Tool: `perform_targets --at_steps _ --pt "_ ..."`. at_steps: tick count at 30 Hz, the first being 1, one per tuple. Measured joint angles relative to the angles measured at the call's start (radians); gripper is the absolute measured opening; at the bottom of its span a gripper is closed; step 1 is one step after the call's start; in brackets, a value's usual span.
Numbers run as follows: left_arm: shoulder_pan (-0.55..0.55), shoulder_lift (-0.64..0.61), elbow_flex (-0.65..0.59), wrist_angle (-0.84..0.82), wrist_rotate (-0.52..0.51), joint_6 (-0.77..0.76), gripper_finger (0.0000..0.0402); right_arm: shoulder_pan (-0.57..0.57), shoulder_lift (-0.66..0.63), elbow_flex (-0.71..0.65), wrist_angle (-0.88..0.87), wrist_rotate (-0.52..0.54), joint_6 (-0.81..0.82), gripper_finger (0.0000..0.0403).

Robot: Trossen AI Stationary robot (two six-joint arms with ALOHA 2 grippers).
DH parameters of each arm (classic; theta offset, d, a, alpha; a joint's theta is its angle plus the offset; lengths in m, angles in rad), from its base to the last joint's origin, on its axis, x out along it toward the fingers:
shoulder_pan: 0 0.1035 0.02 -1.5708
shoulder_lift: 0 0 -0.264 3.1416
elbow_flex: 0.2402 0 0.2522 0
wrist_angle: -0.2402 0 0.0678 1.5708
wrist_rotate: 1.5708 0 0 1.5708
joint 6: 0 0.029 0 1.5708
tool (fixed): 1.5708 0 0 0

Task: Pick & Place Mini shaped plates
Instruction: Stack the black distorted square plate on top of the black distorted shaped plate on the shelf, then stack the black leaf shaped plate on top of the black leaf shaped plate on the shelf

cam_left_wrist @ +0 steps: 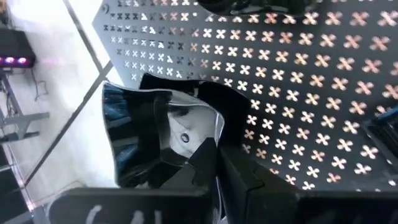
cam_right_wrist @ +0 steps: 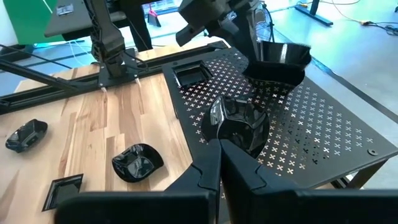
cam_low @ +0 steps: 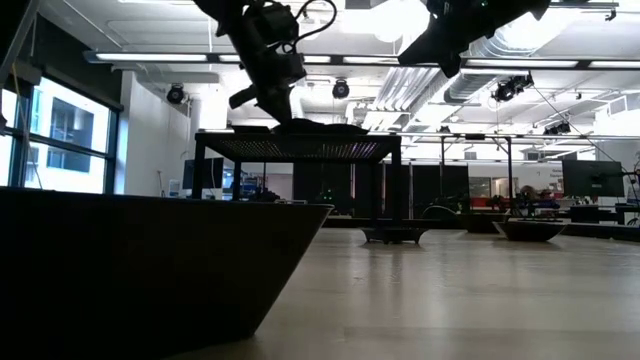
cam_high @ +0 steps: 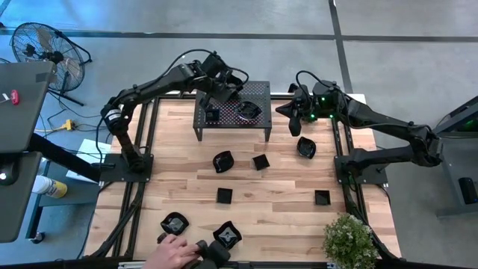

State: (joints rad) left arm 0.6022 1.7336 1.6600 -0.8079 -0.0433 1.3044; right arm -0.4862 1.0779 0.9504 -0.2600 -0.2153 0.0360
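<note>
Plate pinched in left jaws over rack.

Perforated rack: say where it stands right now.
High view: the perforated rack stands midway along the table's top edge, between the two arms, with the left gripper over its left half.

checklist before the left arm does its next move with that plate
1. Left gripper clamped on held plate: ok.
2. Held plate over the rack: ok.
3. Held plate touching the rack yet: cannot tell.
4. Bare rack between square plate and rounded plate: ok.
5. Right gripper shut, empty, beside the rack: ok.
6. Table free of people: not ok, a person's hand is at the near edge.
</note>
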Motion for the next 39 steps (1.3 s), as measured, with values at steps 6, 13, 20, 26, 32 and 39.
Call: perform_targets --at_steps 6,13,20,26,32,39 --pt "0.000 -0.003 0.000 0.006 -0.003 -0.035 0.0050 0.000 0.000 0.000 0.000 0.000 0.000 0.0001" --pt "-0.016 -0.020 0.000 0.015 -0.091 -0.078 0.0092 0.000 0.000 0.000 0.003 0.000 0.000 0.0002" --pt "-0.028 -0.148 0.000 0.000 -0.064 -0.249 0.0082 0.000 0.000 0.000 0.003 -0.002 0.015 0.0003" --pt "0.002 -0.248 -0.029 -0.124 0.306 -0.782 0.0008 0.004 0.000 0.000 -0.011 -0.003 0.122 0.0003" --pt "-0.019 -0.421 -0.328 0.043 0.513 -1.028 0.0003 0.061 0.004 0.000 -0.086 0.068 0.175 0.0001" --pt "-0.098 -0.742 -0.738 0.325 0.495 -1.270 0.0001 0.196 0.004 0.000 -0.120 0.158 0.252 0.0001"
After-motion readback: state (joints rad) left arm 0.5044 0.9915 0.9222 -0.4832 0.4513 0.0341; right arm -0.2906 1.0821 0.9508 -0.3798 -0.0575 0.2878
